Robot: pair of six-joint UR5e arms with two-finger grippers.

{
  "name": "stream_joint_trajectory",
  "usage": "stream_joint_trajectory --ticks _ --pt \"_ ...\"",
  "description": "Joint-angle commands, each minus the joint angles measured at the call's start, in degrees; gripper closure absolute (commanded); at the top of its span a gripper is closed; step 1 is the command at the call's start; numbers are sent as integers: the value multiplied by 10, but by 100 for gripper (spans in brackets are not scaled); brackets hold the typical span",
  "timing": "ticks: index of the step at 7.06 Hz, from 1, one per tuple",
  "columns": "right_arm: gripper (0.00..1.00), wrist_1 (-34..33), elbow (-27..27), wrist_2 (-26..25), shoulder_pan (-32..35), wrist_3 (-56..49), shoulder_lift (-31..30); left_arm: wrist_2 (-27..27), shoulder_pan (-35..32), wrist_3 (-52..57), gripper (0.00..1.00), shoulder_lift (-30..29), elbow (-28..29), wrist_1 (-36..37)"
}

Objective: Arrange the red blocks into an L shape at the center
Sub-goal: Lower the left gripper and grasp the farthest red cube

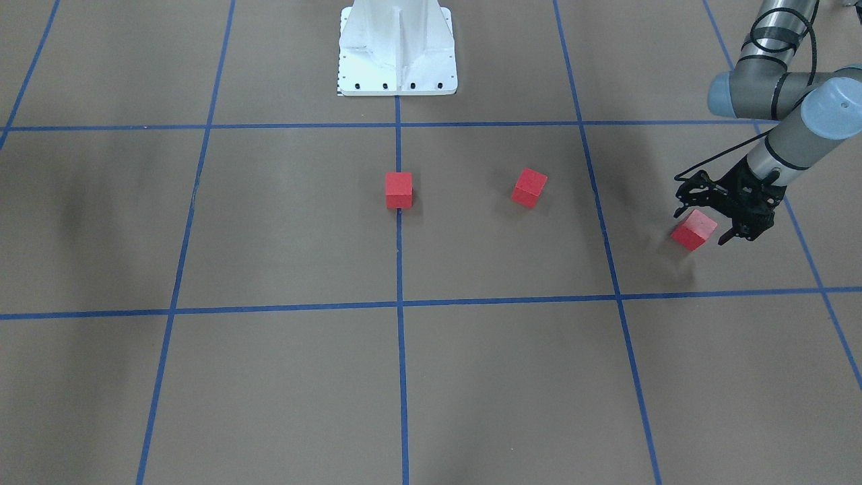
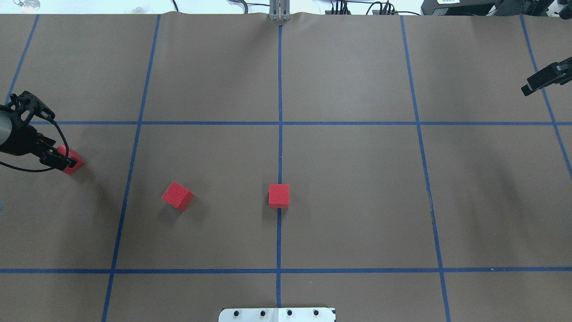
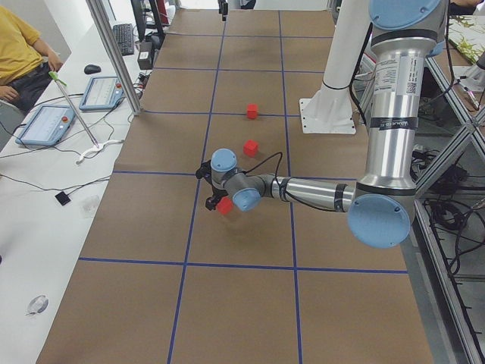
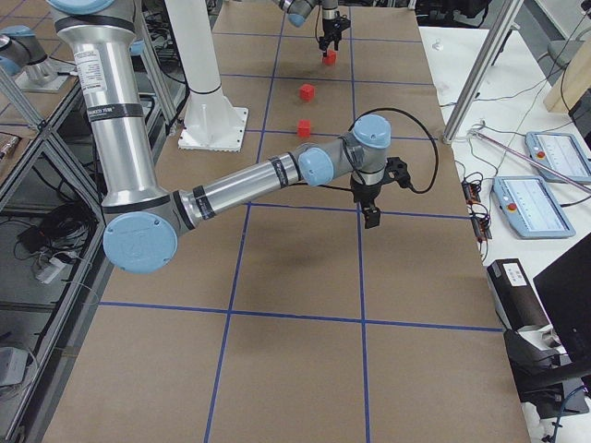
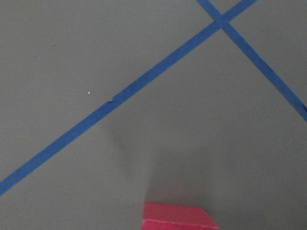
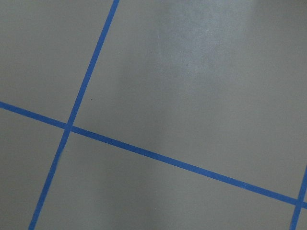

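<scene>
**Left fingers [image 1: 731,234] open beside one red block [image 1: 693,230]**

I do not have that block pinched between them; it rests on the counter [image 1: 498,364]. A second block [image 1: 529,187] lies well off toward my right fingers [image 4: 371,218]. A third block [image 1: 399,190] sits farther that way, on a tape line. The right fingers are wide open.

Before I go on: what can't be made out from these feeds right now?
Left gripper and outer red block: front-facing view shows the block resting on the counter, not gripped; overhead, the fingers cover part of it.
Right gripper: cut by the overhead frame edge, not all of it shows there.
Left wrist view: that block is cropped at the bottom edge; no fingers show.
</scene>
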Motion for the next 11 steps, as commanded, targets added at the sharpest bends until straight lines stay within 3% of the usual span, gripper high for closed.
stream_joint_trajectory --ticks 1,3,4,5,8,10,11 --pt "1 0 0 -1 0 2 0 0 5 -2 15 0 7 1" --pt "1 0 0 -1 -1 5 -1 0 6 -2 50 1 8 4" --pt "1 0 -1 -1 0 6 -2 -2 5 -4 63 -1 10 4" --pt "1 0 -3 -1 -1 4 -4 -8 6 -9 69 -8 6 15" --pt "1 0 -4 -4 5 3 -38 -28 6 -39 72 -96 -46 186" --pt "0 0 -5 -8 12 0 -69 -29 22 -149 72 -222 -47 284" --pt "1 0 -5 -7 21 0 -74 -24 60 -224 71 -290 -43 328"
